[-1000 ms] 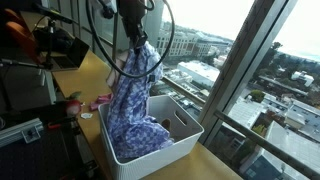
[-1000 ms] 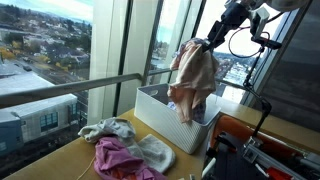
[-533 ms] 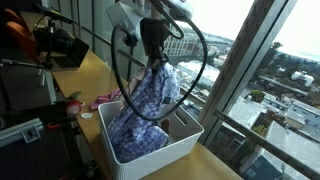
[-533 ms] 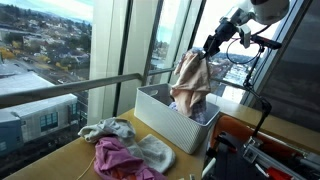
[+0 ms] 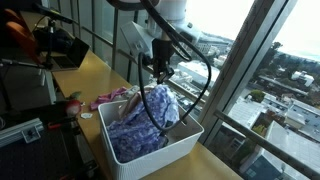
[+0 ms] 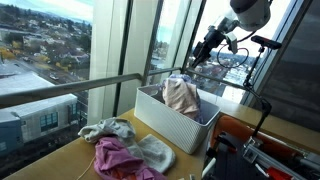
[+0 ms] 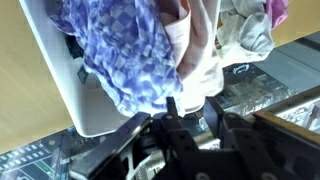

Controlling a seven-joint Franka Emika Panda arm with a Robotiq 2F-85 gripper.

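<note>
1. Tall windows point(image 5: 290, 90) fill the far side, and daylight floods in.
2. City rooftops point(image 6: 30, 40) and trees lie far below.
3. A wooden table point(image 5: 92, 70) runs along the glass.
4. A grey rail point(image 6: 60, 90) crosses the left pane inside.

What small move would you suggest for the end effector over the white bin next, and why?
Probably open the end effector fully, then lift straight up. The blue patterned cloth lies slumped inside the white bin, the end effector just above its top fold; whether the jaws have let go is unclear, and opening first avoids dragging it out.
</note>
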